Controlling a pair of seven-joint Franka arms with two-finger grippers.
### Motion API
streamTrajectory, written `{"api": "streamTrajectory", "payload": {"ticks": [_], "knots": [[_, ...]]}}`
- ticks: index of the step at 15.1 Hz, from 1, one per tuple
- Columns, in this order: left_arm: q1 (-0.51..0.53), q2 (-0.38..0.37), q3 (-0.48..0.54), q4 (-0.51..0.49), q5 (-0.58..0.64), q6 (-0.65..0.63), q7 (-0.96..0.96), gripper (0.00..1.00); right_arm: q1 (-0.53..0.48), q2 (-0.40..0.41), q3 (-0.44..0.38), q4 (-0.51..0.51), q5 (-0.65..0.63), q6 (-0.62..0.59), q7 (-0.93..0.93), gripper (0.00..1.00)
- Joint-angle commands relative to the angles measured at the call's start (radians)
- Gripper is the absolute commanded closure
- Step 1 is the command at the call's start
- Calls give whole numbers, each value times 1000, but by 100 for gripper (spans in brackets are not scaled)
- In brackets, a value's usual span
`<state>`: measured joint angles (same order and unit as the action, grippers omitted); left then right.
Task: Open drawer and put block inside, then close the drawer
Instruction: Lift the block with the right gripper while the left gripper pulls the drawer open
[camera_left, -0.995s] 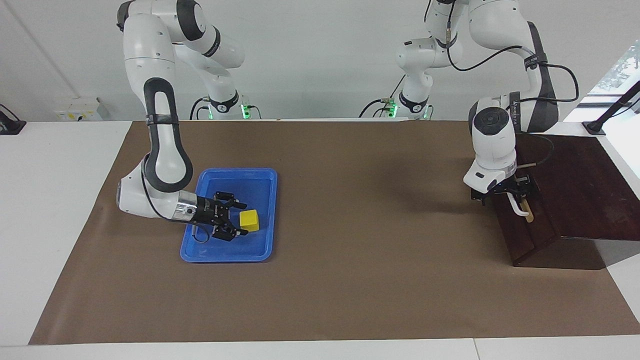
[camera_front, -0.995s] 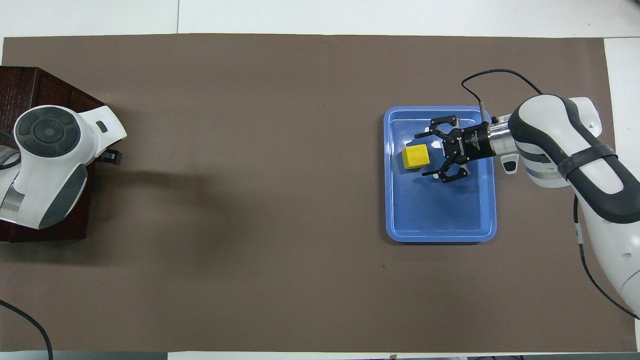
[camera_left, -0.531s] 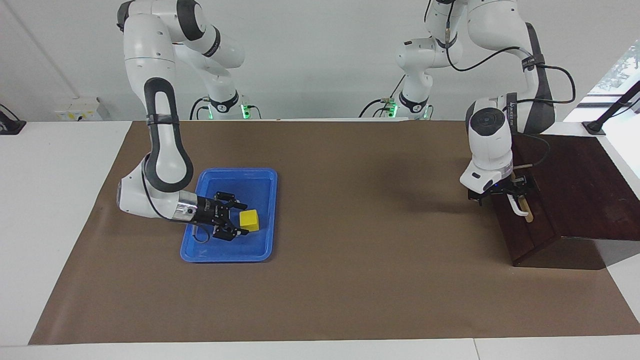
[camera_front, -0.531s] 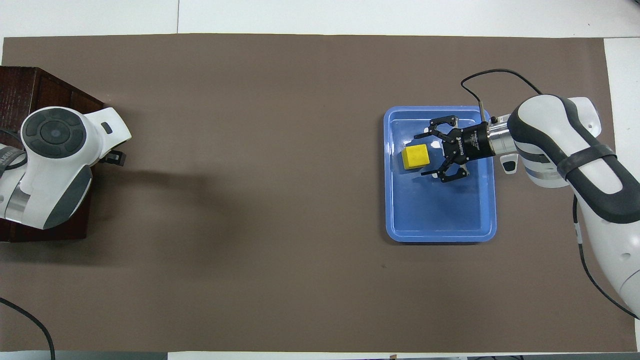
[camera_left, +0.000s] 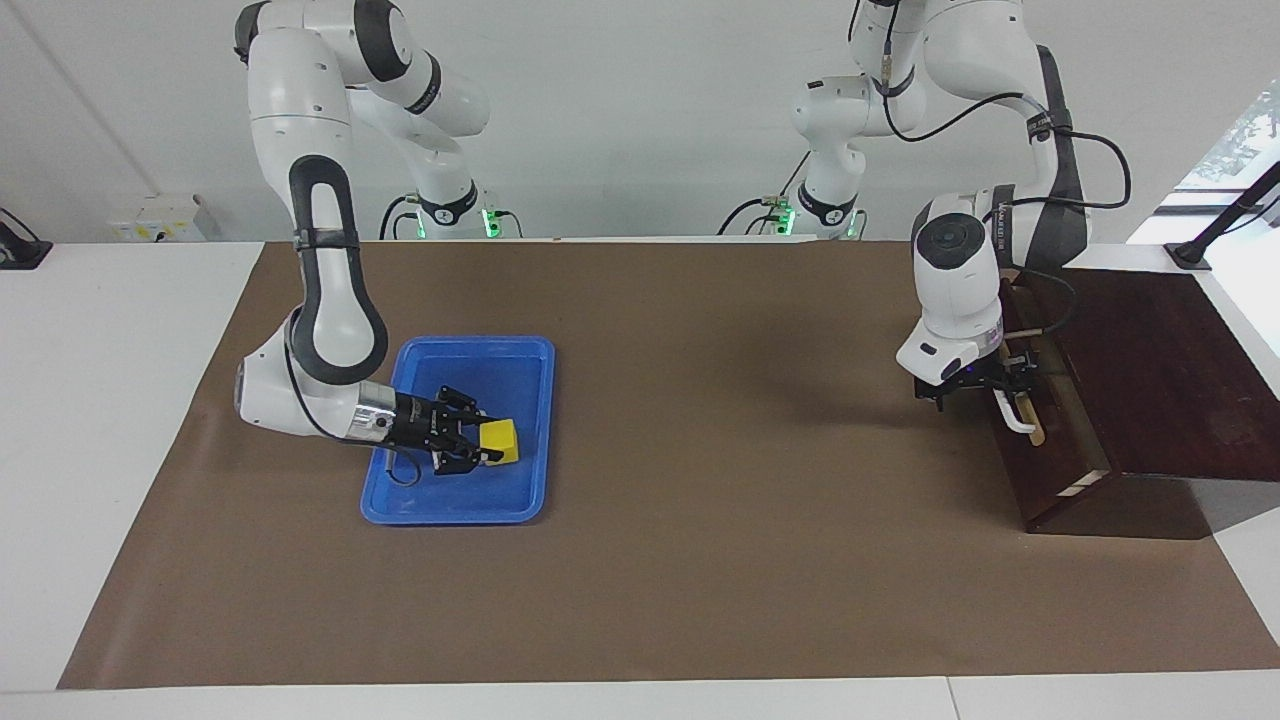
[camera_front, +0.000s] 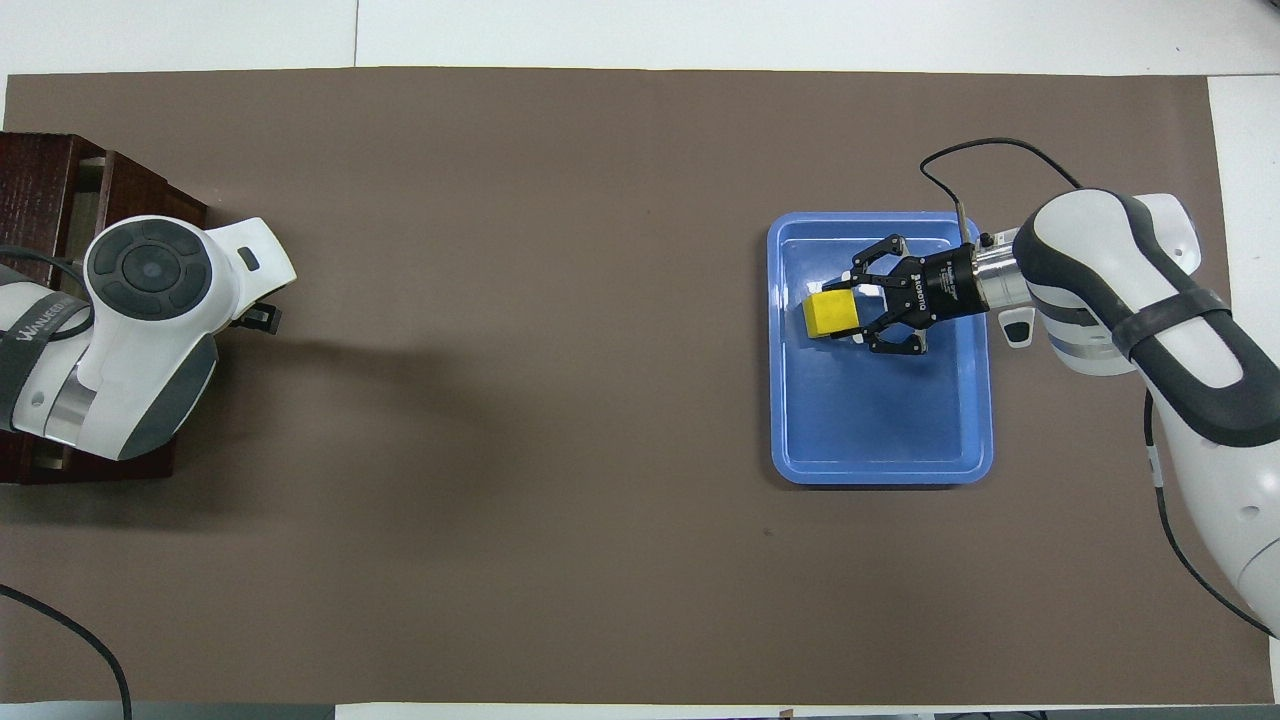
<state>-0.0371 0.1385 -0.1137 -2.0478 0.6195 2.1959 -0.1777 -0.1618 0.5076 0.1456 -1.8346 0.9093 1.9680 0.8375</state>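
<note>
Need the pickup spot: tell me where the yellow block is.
The block sits in the blue tray toward the right arm's end of the table, between the fingers of the right gripper.

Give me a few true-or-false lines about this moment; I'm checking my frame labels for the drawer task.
1. The block lies in the blue tray. True.
2. The right claw hangs high over the bare mat. False: it is low in the tray, its fingers closed around the block.
3. The left claw is at the white handle of the drawer. True.
4. The drawer is fully shut. False: it is pulled out slightly, with pale wood showing at its edge.
5. The tray sits on top of the wooden box. False: it rests on the mat toward the right arm's end.
</note>
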Motion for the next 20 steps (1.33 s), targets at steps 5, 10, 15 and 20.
{"api": "streamTrajectory", "payload": {"ticks": [5, 10, 15, 20], "knots": [[-78, -5, 5, -5, -87, -24, -11, 0, 24, -67, 2, 110, -70, -107, 239, 100], [-116, -7, 5, -2, -127, -47, -20, 0, 45, -224, 3, 115, -93, -210, 369, 100], [-139, -7, 5, -2, -135, -53, -20, 0, 116, -305, 8, 121, -99, -218, 524, 100], [-147, -7, 5, -2, -141, -53, -19, 0, 182, -305, 9, 170, -101, -207, 658, 100]]}}
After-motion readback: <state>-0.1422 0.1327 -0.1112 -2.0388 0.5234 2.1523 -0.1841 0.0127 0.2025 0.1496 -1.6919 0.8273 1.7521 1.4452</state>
